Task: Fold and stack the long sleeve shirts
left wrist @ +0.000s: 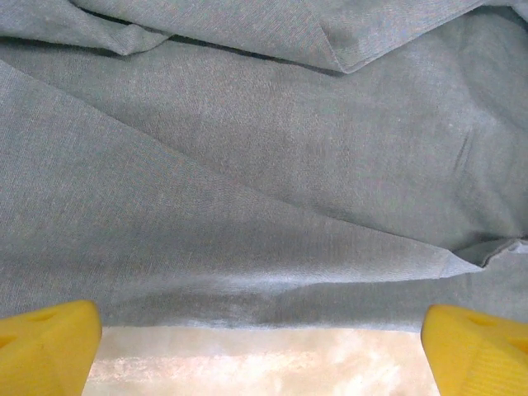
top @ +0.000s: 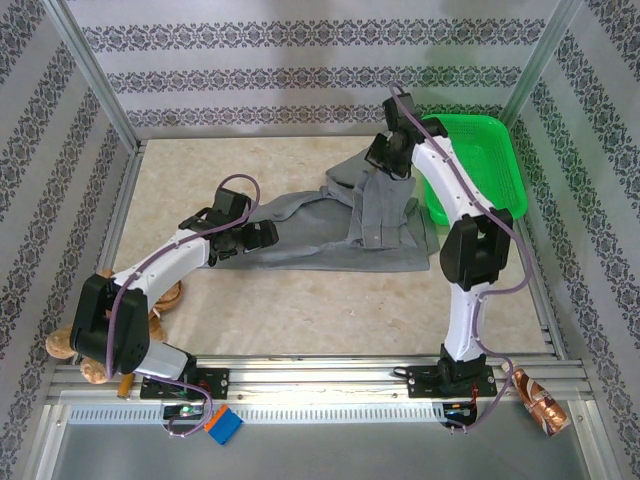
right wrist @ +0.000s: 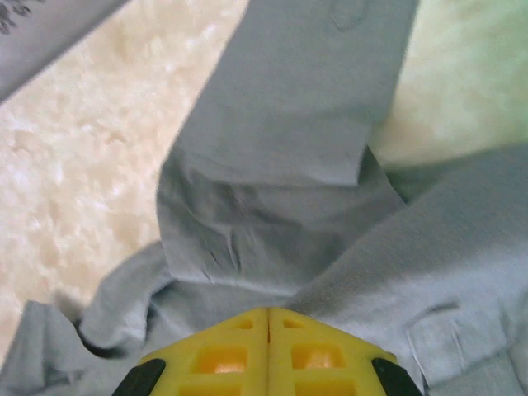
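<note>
A single grey shirt [top: 330,225] lies spread across the middle of the table [top: 330,310], its bulk reaching from the centre towards one o'clock, with the task of folding and stacking barely under way. The garment is rumpled rather than squared: one broad panel lies flat towards nine o'clock, while a sleeve or side strip is drawn up at one o'clock and falls back over the body.

The right gripper [right wrist: 268,326] is pinched tight, its yellow fingers pressed together on a bunch of the grey cloth, which hangs from it in creases towards the tabletop. The left gripper [left wrist: 262,330] stands spread to its widest and holds nothing, one finger at each side of the shirt's near hem, with bare table just short of it.

A green basket [top: 510,160] sits at two o'clock, just beside the shirt's far corner. A brown plush toy [top: 62,345] rests at eight o'clock, partly under the left arm and well apart from the cloth.

By the look of things, no clean fold is finished. The sleeves want bringing in, the body wants halving, and the stacking is not yet begun. No second shirt can be made out.
</note>
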Controlling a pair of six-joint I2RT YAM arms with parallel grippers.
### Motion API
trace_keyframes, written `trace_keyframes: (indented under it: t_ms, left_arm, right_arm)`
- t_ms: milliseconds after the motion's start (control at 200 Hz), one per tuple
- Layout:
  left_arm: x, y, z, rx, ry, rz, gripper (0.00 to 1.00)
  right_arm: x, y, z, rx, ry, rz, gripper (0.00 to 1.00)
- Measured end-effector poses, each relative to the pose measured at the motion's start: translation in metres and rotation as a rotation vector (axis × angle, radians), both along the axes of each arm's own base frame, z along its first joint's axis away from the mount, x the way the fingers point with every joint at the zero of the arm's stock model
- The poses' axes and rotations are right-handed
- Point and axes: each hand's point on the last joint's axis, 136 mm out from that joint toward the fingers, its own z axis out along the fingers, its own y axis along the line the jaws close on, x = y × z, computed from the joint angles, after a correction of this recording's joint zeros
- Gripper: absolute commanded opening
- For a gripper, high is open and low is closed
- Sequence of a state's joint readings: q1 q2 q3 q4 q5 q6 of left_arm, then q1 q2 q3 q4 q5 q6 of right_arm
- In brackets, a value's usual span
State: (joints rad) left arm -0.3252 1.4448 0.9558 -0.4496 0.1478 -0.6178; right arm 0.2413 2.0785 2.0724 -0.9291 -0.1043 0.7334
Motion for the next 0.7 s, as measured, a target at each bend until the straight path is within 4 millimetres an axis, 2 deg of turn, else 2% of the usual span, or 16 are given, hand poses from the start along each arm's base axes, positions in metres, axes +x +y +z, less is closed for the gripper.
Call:
trace_keyframes:
  t_ms: [230,375,425,460,510,600,660,699]
  left_arm:
    - [-0.007,0.006,0.000,0.018,0.004,0.010,1.00]
    - [-0.013,0.011,-0.004,0.040,0.027,0.020,1.00]
    - [-0.014,0.014,-0.005,0.042,0.036,0.026,1.00]
    - [-0.014,0.016,-0.006,0.036,0.042,0.032,1.00]
    - [-0.013,0.021,-0.007,0.027,0.051,0.047,1.00]
    - [-0.012,0.033,-0.012,0.010,0.081,0.086,1.00]
    - [-0.010,0.042,-0.019,-0.006,0.111,0.120,1.00]
    - [-0.010,0.048,-0.024,-0.013,0.130,0.144,1.00]
  right_arm:
    - [0.044,0.010,-0.008,0.072,-0.025,0.008,0.00]
    - [0.064,0.018,-0.030,0.113,-0.006,0.007,0.00]
    - [0.067,0.021,-0.039,0.127,0.007,0.014,0.09]
    - [0.068,0.023,-0.043,0.133,0.015,0.022,0.19]
    - [0.065,0.024,-0.046,0.131,0.028,0.039,0.34]
    - [0.051,0.024,-0.048,0.076,0.041,0.099,0.48]
    - [0.026,0.020,-0.050,0.014,0.065,0.151,0.54]
    - [0.000,0.019,-0.050,-0.034,0.087,0.191,0.57]
